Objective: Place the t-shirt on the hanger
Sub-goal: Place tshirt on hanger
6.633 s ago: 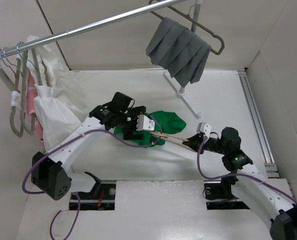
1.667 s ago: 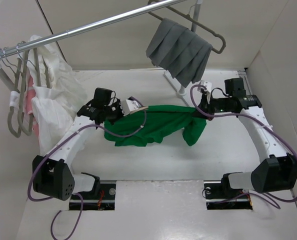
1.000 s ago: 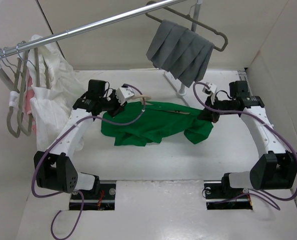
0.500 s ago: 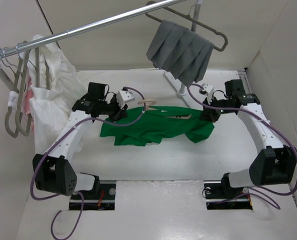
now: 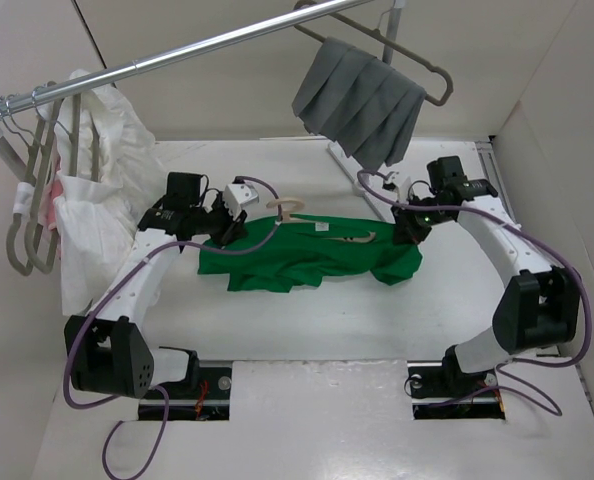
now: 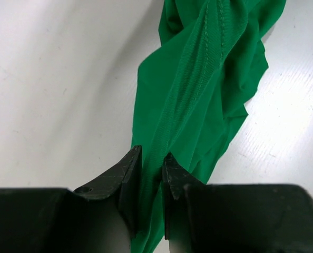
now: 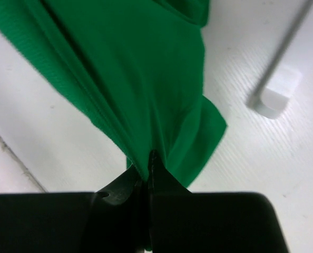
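Note:
The bright green t-shirt [image 5: 307, 258] lies stretched across the middle of the table between the two grippers. The beige hanger's hook [image 5: 289, 208] sticks out above the shirt's far edge. Part of one hanger arm [image 5: 363, 238] shows on the cloth, and the rest is hidden in it. My left gripper [image 5: 227, 226] is at the shirt's left end. In the left wrist view, my left gripper [image 6: 152, 163] pinches a seamed fold of the t-shirt [image 6: 209, 79]. My right gripper [image 5: 409, 228] is at the right end. In the right wrist view, my right gripper [image 7: 148, 161] is shut tight on a gathered bit of the t-shirt [image 7: 125, 68].
A metal clothes rail [image 5: 177, 55] crosses the back. A grey pleated cloth [image 5: 362, 100] on a dark hanger hangs from it. White garments [image 5: 97, 200] hang at the left on thin hangers. The rail stand's foot [image 5: 362, 185] and its white end block [image 7: 277, 95] lie near the right gripper.
Over the last second the right gripper has shifted a little left and towards the back, and the shirt has settled flatter. Earlier the shirt was bunched up in the middle.

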You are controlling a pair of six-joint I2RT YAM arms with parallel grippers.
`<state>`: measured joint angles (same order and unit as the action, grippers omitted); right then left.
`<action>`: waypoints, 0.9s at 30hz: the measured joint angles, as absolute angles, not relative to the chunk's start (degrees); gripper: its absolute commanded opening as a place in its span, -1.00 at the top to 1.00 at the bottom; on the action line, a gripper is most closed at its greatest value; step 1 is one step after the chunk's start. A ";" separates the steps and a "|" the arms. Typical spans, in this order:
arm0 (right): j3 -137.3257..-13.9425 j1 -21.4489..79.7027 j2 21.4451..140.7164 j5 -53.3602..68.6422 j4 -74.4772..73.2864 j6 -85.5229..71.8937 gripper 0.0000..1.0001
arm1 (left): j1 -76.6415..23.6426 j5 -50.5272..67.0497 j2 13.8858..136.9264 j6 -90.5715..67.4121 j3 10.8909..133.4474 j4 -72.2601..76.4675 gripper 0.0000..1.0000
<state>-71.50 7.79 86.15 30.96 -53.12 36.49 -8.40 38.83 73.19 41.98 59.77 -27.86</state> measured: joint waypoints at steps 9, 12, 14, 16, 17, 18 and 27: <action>-75.07 8.86 90.94 25.50 -52.69 36.14 1.00 | -8.40 40.40 73.17 38.85 62.39 -25.47 1.00; -75.07 12.21 90.98 25.23 -52.56 39.07 1.00 | -8.40 38.09 72.97 39.48 62.35 -25.58 1.00; -75.05 14.59 90.39 25.76 -52.38 40.69 1.00 | -8.40 36.73 72.29 41.17 62.02 -25.74 1.00; -75.05 15.68 89.41 27.00 -52.05 41.74 1.00 | -8.40 36.42 70.87 43.29 61.19 -26.79 1.00; -75.02 15.73 88.77 27.73 -51.90 42.11 1.00 | -8.56 36.45 70.24 44.36 60.84 -27.51 1.00; -75.00 15.49 88.07 28.71 -51.72 42.39 1.00 | -8.71 36.51 69.73 45.32 60.62 -28.14 1.00; -74.89 14.79 81.82 41.01 -49.08 44.01 0.37 | -12.67 35.14 67.57 50.72 57.93 -31.16 1.00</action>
